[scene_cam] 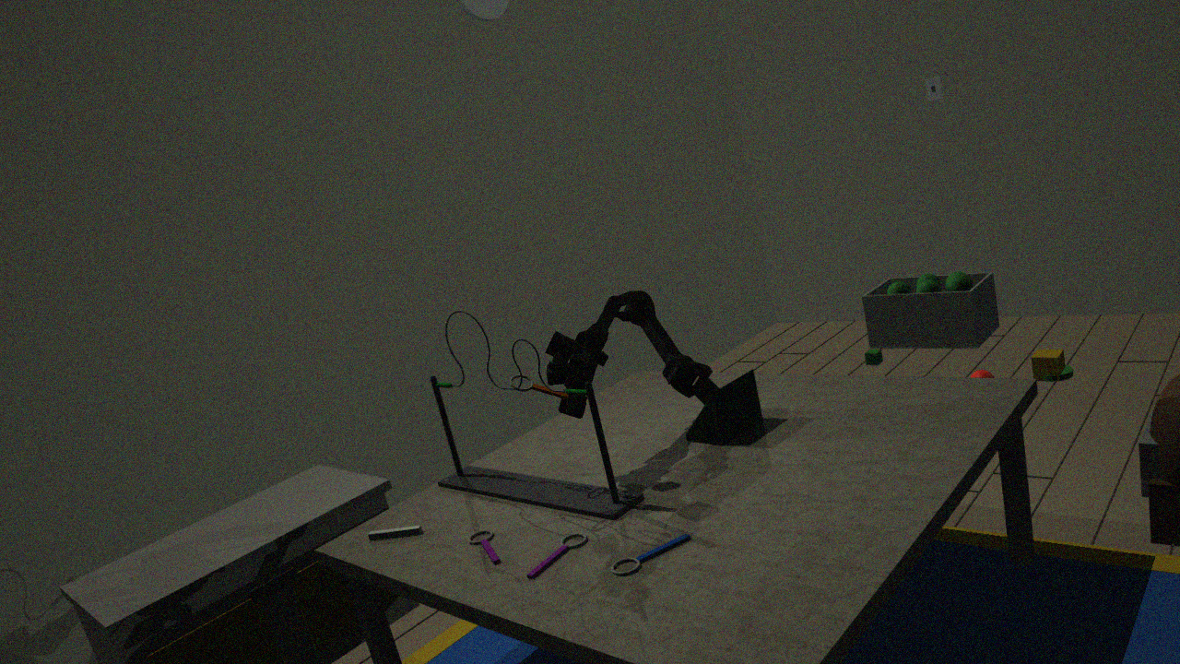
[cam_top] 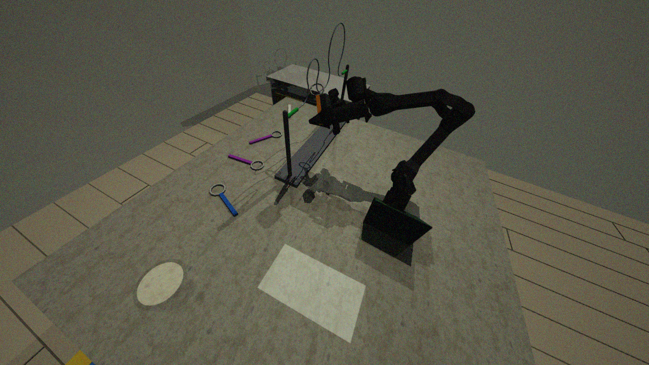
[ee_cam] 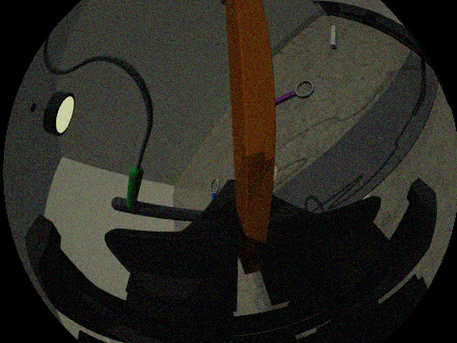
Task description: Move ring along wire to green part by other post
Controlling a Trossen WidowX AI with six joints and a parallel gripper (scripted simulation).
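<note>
The black parallel-jaw gripper [cam_top: 321, 118] [scene_cam: 572, 399] [ee_cam: 236, 186] is clamped on the slim orange handle [cam_top: 318, 103] [scene_cam: 548, 389] [ee_cam: 252, 119]. Its pale round ring [cam_top: 316, 88] [scene_cam: 520, 383] is between the two black upright posts [cam_top: 287, 145] [cam_top: 345, 83] [scene_cam: 603, 442] [scene_cam: 446, 426], above their dark base.

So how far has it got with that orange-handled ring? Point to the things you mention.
Done: the orange handle [cam_top: 319, 103] [scene_cam: 548, 390] [ee_cam: 252, 119] is picked up, clamped between the fingers.
In hand: the ring [cam_top: 311, 90] [scene_cam: 513, 384] is partway along the wire, between the two green parts.
Left: reaching a green part [cam_top: 293, 112] [scene_cam: 574, 391] [ee_cam: 134, 187] beside a post, letting go and backing away.
</note>
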